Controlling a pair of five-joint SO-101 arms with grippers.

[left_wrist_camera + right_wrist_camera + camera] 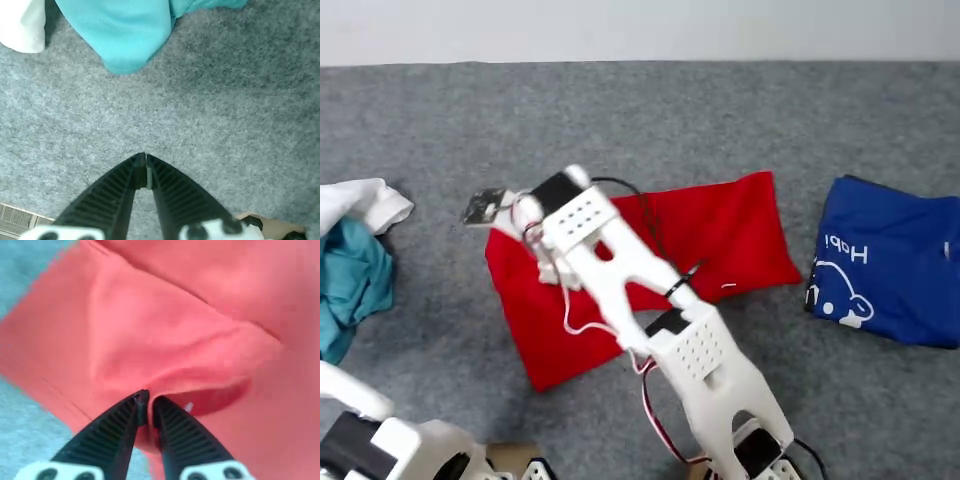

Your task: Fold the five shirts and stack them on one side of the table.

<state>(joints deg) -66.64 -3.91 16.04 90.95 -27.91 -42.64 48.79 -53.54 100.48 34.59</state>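
Red shirt (pixel 720 235): middle of counter (pixel 650 120), partly folded.
Right tool (pixel 146 402): pinching its edge — likely to drag a fold over.
Left tool (pixel 145 162): clenched empty, parked by teal shirt (pixel 130 30) — out of the way.

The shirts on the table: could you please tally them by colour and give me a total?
red shirt: 1
blue shirt: 1
teal shirt: 1
white shirt: 1
Total: 4 shirts in sight
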